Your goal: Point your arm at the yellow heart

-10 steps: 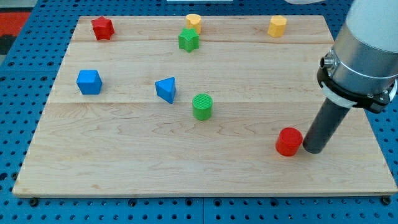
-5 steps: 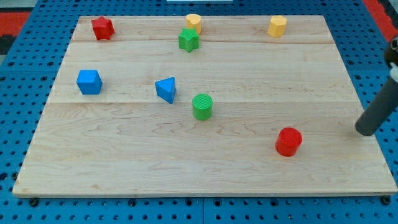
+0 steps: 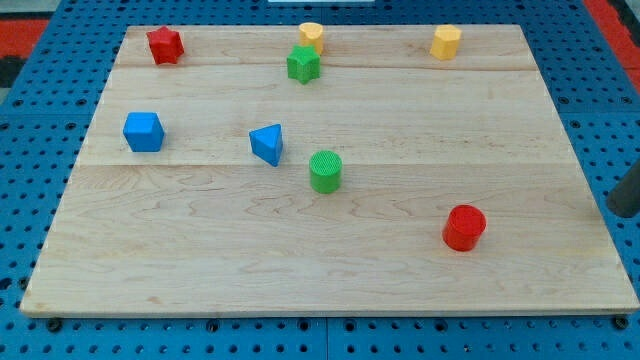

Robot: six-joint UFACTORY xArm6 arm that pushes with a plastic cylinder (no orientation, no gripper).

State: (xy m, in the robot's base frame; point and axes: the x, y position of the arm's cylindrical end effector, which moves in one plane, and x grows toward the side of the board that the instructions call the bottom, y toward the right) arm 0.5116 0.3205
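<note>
My tip (image 3: 618,212), a bare fingerless rod, sits off the board's right edge, far from the yellow heart (image 3: 311,36).

My tip (image 3: 620,212) at the view's right edge, rod mostly cropped.

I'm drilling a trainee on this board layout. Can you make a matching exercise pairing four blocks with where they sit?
Blocks:
1. red star
2. red cylinder
3. blue cube
4. green cylinder

Places:
A. near the view's middle
B. view's top left corner
C. view's lower right
D. view's left side, mid-height

Pairs: 1-B, 2-C, 3-D, 4-A
</note>
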